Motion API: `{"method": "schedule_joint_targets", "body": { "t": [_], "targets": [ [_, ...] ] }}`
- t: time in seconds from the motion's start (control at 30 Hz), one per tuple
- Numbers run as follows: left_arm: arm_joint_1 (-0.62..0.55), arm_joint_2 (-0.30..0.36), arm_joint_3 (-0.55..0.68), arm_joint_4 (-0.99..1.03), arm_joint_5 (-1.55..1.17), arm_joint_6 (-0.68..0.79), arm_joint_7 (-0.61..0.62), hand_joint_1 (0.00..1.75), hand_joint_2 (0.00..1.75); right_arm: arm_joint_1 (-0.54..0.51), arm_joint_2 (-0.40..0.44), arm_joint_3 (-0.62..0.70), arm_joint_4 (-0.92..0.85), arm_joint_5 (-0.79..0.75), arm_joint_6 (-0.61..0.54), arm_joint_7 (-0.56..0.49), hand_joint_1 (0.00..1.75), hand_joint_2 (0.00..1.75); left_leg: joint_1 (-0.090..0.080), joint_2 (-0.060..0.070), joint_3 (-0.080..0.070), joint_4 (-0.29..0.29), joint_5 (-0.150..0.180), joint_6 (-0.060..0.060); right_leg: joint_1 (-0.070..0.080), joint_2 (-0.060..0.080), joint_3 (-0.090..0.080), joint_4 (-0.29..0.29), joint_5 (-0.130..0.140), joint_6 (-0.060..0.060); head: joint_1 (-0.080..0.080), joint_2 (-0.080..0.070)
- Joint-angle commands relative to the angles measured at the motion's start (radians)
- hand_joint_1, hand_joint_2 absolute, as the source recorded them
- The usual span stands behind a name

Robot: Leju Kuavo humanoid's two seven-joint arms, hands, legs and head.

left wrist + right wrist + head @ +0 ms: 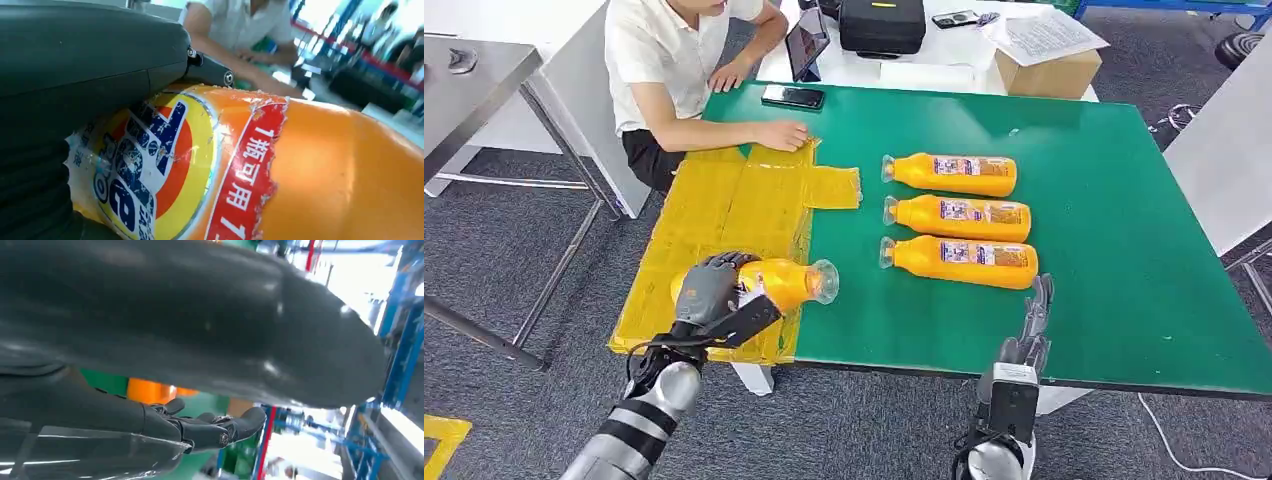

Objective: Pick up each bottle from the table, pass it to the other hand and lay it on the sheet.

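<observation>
The left hand (pixel 711 290) is wrapped around an orange bottle (pixel 789 282), fingers over the fat end, with the clear cap poking out past the fingertips toward the green surface (pixel 1104 250). Hand and bottle are well above the yellow sheet (pixel 734 205), near its close edge; the bottle is held clear of the sheet. The right hand (pixel 1032 320) holds nothing, fingers straight and slightly apart, hovering at the surface's near edge. Just beyond its fingertips lie three more bottles (pixel 954 215) side by side, caps pointing toward the sheet, the nearest one close to those fingers. From the look of it these are stiff plastic bottles, likely full and fairly heavy, with a glossy label that could slip in a loose grip; being round, they may roll once let go. I would take each around the thick middle of the body, not the narrow neck. A person (pixel 669 60) sits across the sheet from the left hand, one hand resting on its far edge
</observation>
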Motion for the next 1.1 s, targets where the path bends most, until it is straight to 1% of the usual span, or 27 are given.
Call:
{"method": "schedule_joint_targets", "body": {
  "t": [0.03,0.07,0.1,0.13,0.17,0.23,0.27,0.3,0.37,0.4,0.57,0.6,0.73,0.77,0.83,0.87,0.9,0.97,1.0,1.1],
  "targets": [
    [-0.247,0.014,-0.047,0.430,-0.058,-0.083,0.028,1.75,1.75,-0.057,0.003,0.015,0.089,-0.020,0.027,0.000,0.00,0.00,0.001,-0.003,0.003,-0.001,0.000,-0.002,0.001,-0.002,0.004,0.000,-0.001,-0.002,0.001,0.000],
    [-0.266,0.011,-0.060,0.471,-0.069,-0.132,0.044,1.75,1.75,-0.062,0.002,0.018,0.104,-0.025,0.043,0.000,0.00,0.00,0.001,-0.001,0.003,-0.001,0.001,-0.001,0.001,0.000,0.003,-0.001,0.000,-0.003,0.000,0.000],
    [-0.281,0.009,-0.058,0.500,-0.060,-0.197,0.056,1.41,1.75,-0.065,0.003,0.019,0.112,-0.024,0.053,0.000,0.00,0.00,0.000,-0.001,0.006,-0.002,0.000,-0.002,0.000,-0.001,0.006,-0.001,0.000,-0.004,0.001,0.000],
    [-0.281,0.009,-0.058,0.500,-0.060,-0.197,0.056,1.41,1.75,-0.065,0.003,0.019,0.112,-0.024,0.053,0.000,0.00,0.00,0.001,-0.001,0.004,-0.001,0.000,-0.001,0.001,0.000,0.005,-0.001,0.001,-0.003,0.001,0.000],
    [-0.281,0.009,-0.058,0.500,-0.060,-0.197,0.056,1.41,1.75,-0.065,0.003,0.019,0.112,-0.024,0.053,0.000,0.00,0.00,0.001,-0.001,0.006,-0.002,0.000,-0.002,0.001,0.000,0.007,-0.001,0.000,-0.004,0.000,0.000],
    [-0.281,0.009,-0.058,0.500,-0.060,-0.197,0.056,1.41,1.75,-0.065,0.003,0.019,0.112,-0.024,0.053,0.000,0.00,0.00,0.000,-0.001,0.003,-0.001,0.001,-0.001,0.000,-0.001,0.004,-0.001,0.001,-0.003,0.000,0.000],
    [-0.289,0.011,-0.053,0.519,-0.049,-0.229,0.054,0.54,1.75,-0.069,0.005,0.022,0.123,-0.025,0.058,0.000,0.00,0.00,0.000,-0.001,0.006,-0.002,0.001,-0.002,0.000,0.000,0.007,-0.001,0.000,-0.004,0.000,0.000],
    [-0.300,0.012,-0.056,0.540,-0.045,-0.272,0.060,0.28,1.75,-0.073,0.004,0.026,0.134,-0.026,0.067,0.000,0.00,0.00,0.000,-0.001,0.005,-0.002,0.001,-0.002,0.000,0.000,0.006,-0.001,0.001,-0.004,0.000,0.000],
    [-0.312,0.013,-0.049,0.563,-0.030,-0.312,0.062,0.26,1.75,-0.073,0.004,0.036,0.145,-0.024,0.067,0.000,0.00,0.00,0.001,0.000,0.006,-0.001,0.001,-0.002,0.001,0.000,0.006,0.000,0.001,-0.003,0.000,0.000],
    [-0.316,0.010,-0.026,0.572,0.002,-0.346,0.056,0.12,1.75,-0.074,0.005,0.040,0.154,-0.028,0.072,0.000,0.00,0.00,0.001,-0.001,0.006,-0.001,0.001,-0.001,0.001,0.000,0.006,-0.001,0.001,-0.003,0.000,0.000],
    [-0.316,0.010,-0.026,0.572,0.002,-0.346,0.056,0.12,1.75,-0.074,0.005,0.040,0.154,-0.028,0.072,0.000,0.00,0.00,0.001,0.002,0.011,-0.003,0.001,-0.003,0.001,0.002,0.010,-0.001,0.002,-0.004,0.000,0.000],
    [-0.316,0.010,-0.026,0.572,0.002,-0.346,0.056,0.12,1.75,-0.074,0.005,0.040,0.154,-0.028,0.072,0.000,0.00,0.00,0.000,0.000,0.011,-0.002,0.001,-0.002,0.000,0.001,0.010,0.000,0.001,-0.003,0.000,0.000],
    [-0.316,0.010,-0.026,0.572,0.002,-0.346,0.056,0.12,1.75,-0.074,0.005,0.040,0.154,-0.028,0.072,0.000,0.00,0.00,0.000,0.001,0.012,-0.002,0.001,-0.003,0.001,0.002,0.010,0.000,0.001,-0.004,0.000,0.000],
    [-0.316,0.010,-0.026,0.572,0.002,-0.346,0.056,0.00,1.75,-0.074,0.005,0.040,0.154,-0.028,0.072,0.000,0.00,0.00,0.001,0.001,0.011,-0.002,0.001,-0.003,0.001,0.001,0.010,0.000,0.001,-0.004,0.000,0.000],
    [-0.311,0.005,0.041,0.572,0.107,-0.457,0.006,0.00,1.75,-0.078,-0.002,0.056,0.169,-0.032,0.068,0.000,0.00,0.00,0.000,-0.001,0.012,-0.002,0.001,-0.003,0.000,0.000,0.011,0.000,0.001,-0.004,0.001,0.000],
    [-0.311,0.004,0.063,0.575,0.143,-0.497,0.003,0.00,1.75,-0.079,-0.003,0.058,0.172,-0.034,0.070,0.000,0.00,0.00,0.000,0.000,0.012,-0.002,0.001,-0.003,0.000,0.001,0.010,0.000,0.001,-0.004,0.000,0.000],
    [-0.308,0.018,0.093,0.579,0.216,-0.633,-0.007,0.00,1.75,-0.087,-0.006,0.070,0.183,-0.038,0.071,0.000,0.00,0.00,0.001,0.001,0.011,-0.002,0.001,-0.002,0.001,0.001,0.010,0.000,0.001,-0.003,0.000,0.000],
    [-0.307,0.047,0.064,0.563,0.218,-0.702,-0.030,0.00,1.75,-0.096,-0.010,0.082,0.194,-0.046,0.064,0.000,0.00,0.00,0.001,0.003,0.012,-0.003,0.001,-0.004,0.001,0.004,0.010,0.000,0.002,-0.004,0.000,0.000],
    [-0.311,0.051,0.057,0.557,0.220,-0.718,-0.032,0.00,1.75,-0.099,-0.010,0.083,0.200,-0.048,0.059,0.000,0.00,0.00,0.001,0.003,0.012,-0.002,0.001,-0.003,0.001,0.003,0.011,0.000,0.002,-0.004,0.000,0.000],
    [-0.311,0.021,0.044,0.491,0.246,-0.702,-0.044,0.00,1.75,-0.099,-0.019,0.089,0.202,-0.060,0.045,0.000,0.00,0.00,0.000,0.000,0.012,-0.002,0.002,-0.003,0.000,0.000,0.012,0.000,0.001,-0.004,0.000,0.000]
  ]
}}
